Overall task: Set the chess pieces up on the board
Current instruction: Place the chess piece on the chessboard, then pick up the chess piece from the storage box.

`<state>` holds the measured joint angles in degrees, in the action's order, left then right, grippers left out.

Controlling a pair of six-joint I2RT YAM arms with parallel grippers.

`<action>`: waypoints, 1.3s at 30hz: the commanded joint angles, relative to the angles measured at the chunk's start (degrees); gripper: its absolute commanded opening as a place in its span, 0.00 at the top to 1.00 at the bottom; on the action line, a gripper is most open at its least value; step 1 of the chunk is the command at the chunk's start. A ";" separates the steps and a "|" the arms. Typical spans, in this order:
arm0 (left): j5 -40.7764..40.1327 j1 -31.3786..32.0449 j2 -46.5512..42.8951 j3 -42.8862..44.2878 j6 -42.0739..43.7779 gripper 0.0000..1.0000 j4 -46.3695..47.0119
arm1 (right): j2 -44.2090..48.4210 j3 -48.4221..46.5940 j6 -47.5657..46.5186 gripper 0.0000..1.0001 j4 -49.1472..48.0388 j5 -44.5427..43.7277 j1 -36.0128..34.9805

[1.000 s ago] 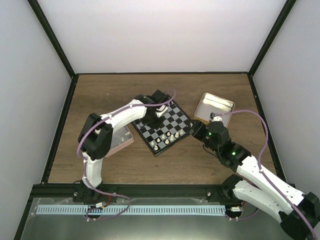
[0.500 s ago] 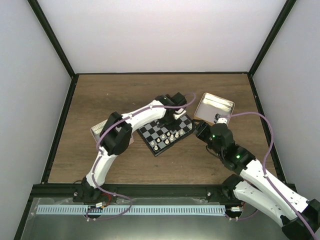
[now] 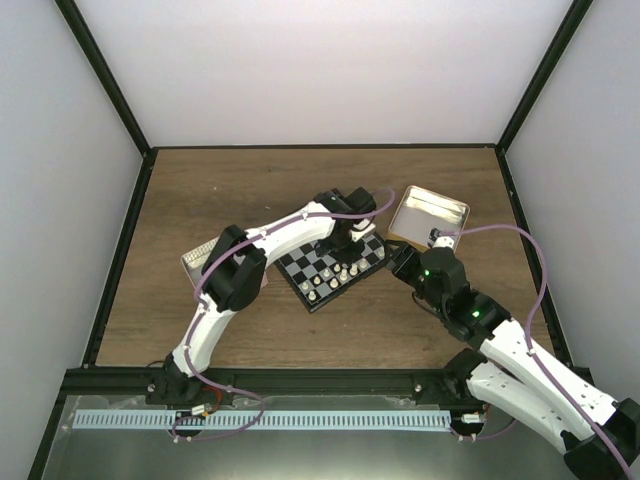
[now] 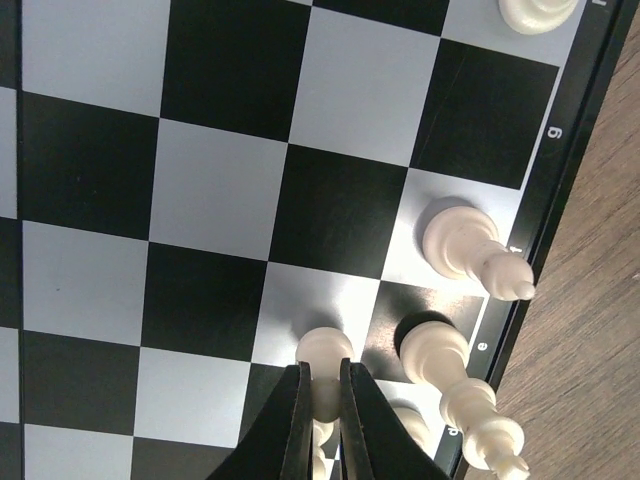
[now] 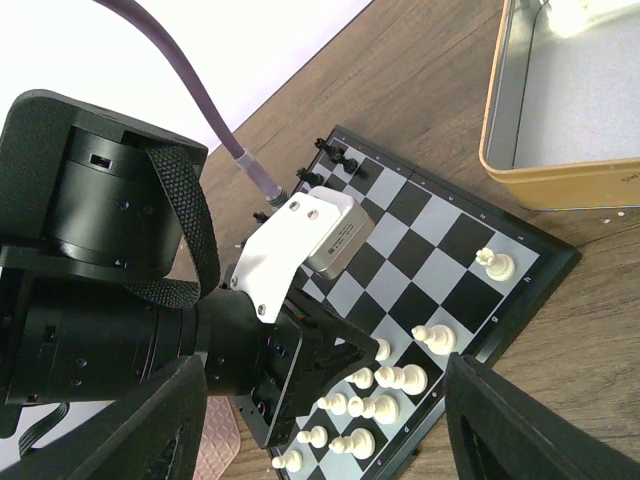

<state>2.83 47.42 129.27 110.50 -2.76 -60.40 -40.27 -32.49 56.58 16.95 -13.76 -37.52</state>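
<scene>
The board (image 3: 322, 272) lies mid-table, angled. Several cream-white pieces (image 3: 340, 272) stand along its near-right edge. My left gripper (image 4: 323, 385) is low over the board and shut on a small white pawn (image 4: 325, 355), which stands on a silvery square in the second row. Beside it stand taller white pieces (image 4: 468, 245) on the edge row. The right wrist view shows the left gripper's body (image 5: 300, 370) over the white rows (image 5: 400, 378) and tiny black pieces (image 5: 335, 155) at the far edge. My right gripper (image 3: 400, 262) hovers just off the board's right corner, its fingers (image 5: 520, 430) wide apart and empty.
An open gold tin (image 3: 428, 216) lies at the back right, also in the right wrist view (image 5: 560, 180). A pink tin (image 3: 200, 260) lies left of the board, partly under the left arm. Wood table all around.
The left arm swung across the board from its far-left side toward the right edge rows, then lowered a little. The right arm shifted slightly away from the board.
</scene>
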 commanded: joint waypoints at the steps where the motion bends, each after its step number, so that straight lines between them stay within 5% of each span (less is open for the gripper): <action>1: 1.03 0.42 1.45 1.30 0.67 0.94 -0.68 | 0.54 0.29 0.28 0.33 0.29 -1.54 0.08; 20: -1.86 -1.19 -6.13 1.91 -0.53 0.68 2.70 | -0.45 0.35 0.53 0.33 -0.48 -0.05 0.09; 28: -9.03 -8.09 -23.83 -20.62 -7.18 0.63 13.42 | -0.48 0.50 0.51 0.33 -0.49 0.23 0.08; 39: -15.97 -23.99 -41.10 -43.79 -5.21 0.62 13.74 | -2.37 0.32 0.34 0.33 -2.01 1.60 0.06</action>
<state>-9.61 28.12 92.25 71.61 -7.33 -48.71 -42.04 -31.94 56.60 16.34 -12.43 -37.52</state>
